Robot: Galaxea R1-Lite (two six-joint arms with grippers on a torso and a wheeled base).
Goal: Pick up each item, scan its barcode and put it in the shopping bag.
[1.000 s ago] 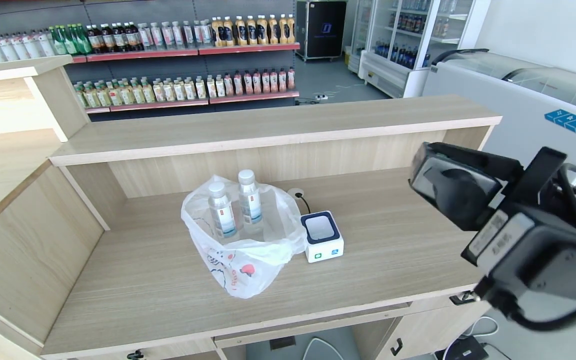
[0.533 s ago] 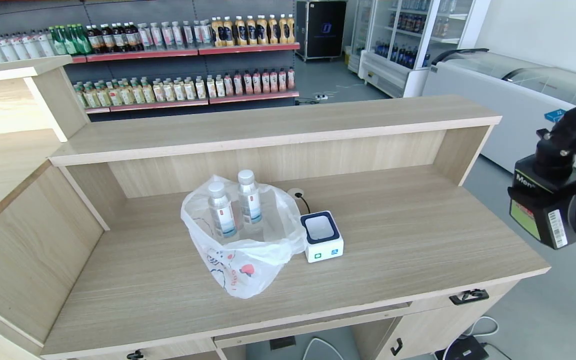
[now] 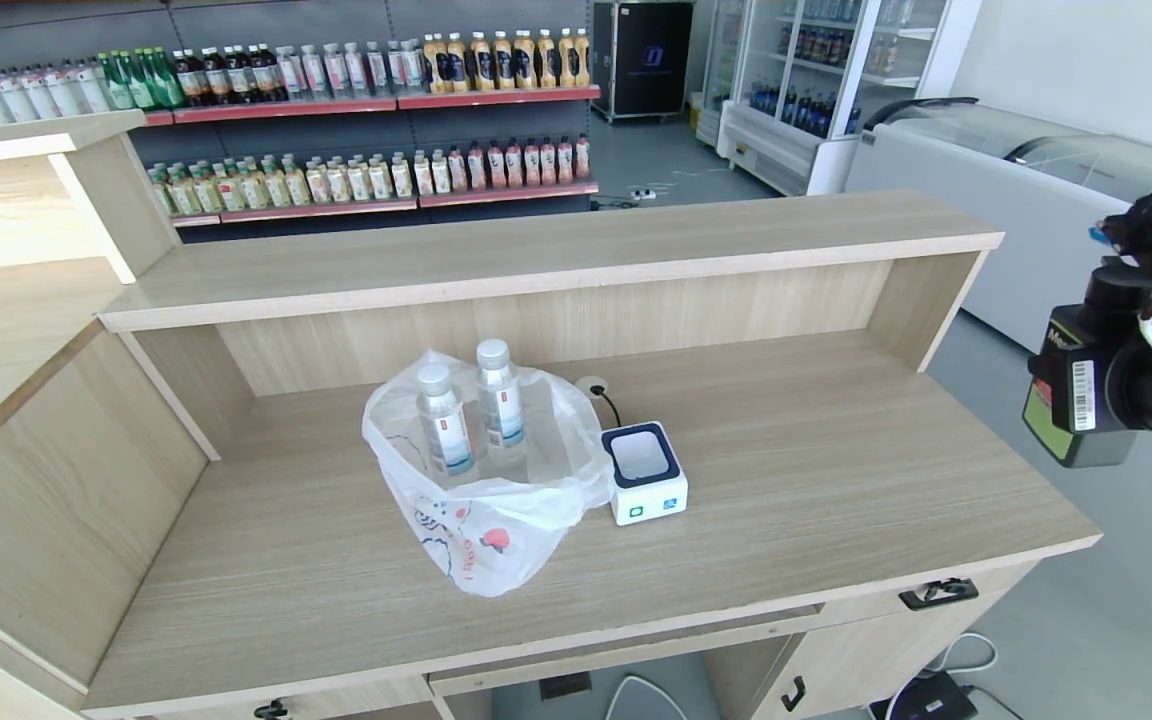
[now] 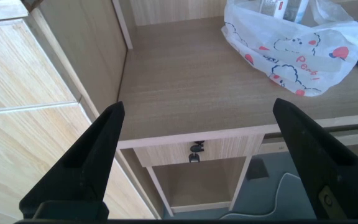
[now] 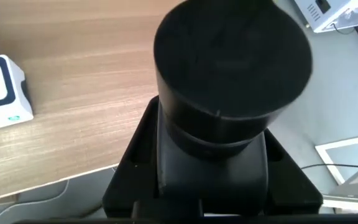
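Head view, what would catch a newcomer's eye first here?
The white shopping bag in the middle of the counter, with two clear bottles standing upright inside it. Right beside it sits a small white scanner. Off the counter's right end, the right gripper holds a dark bottle in the air, its barcode label showing.
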